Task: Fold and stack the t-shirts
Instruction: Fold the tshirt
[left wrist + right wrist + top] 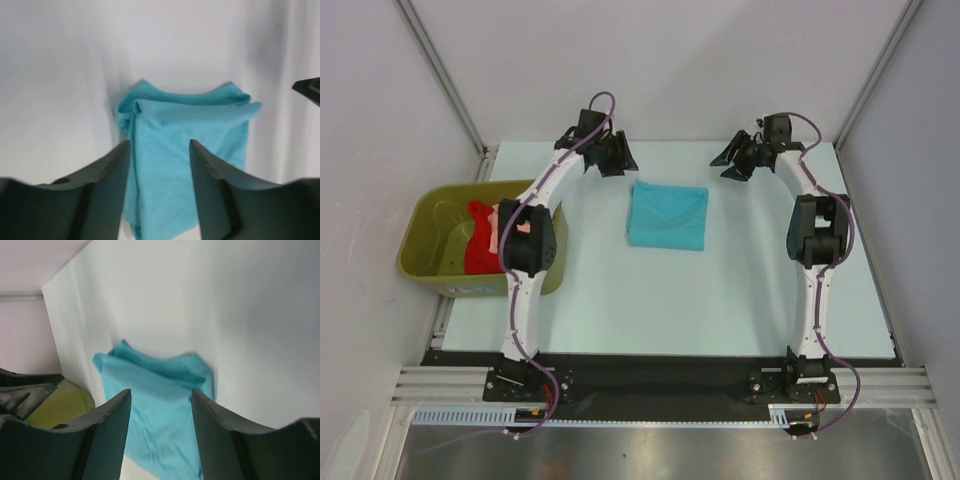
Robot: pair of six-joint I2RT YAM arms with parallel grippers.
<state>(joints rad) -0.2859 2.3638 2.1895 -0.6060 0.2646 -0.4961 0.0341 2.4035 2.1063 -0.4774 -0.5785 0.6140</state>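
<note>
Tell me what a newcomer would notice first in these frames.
A turquoise shirt lies folded into a rough square in the middle of the white table, the one bright patch there. The left gripper and right gripper are open and empty, just off its far corners. At the table's left edge, an olive tub holds a crumpled red shirt and pink shirt.
</note>
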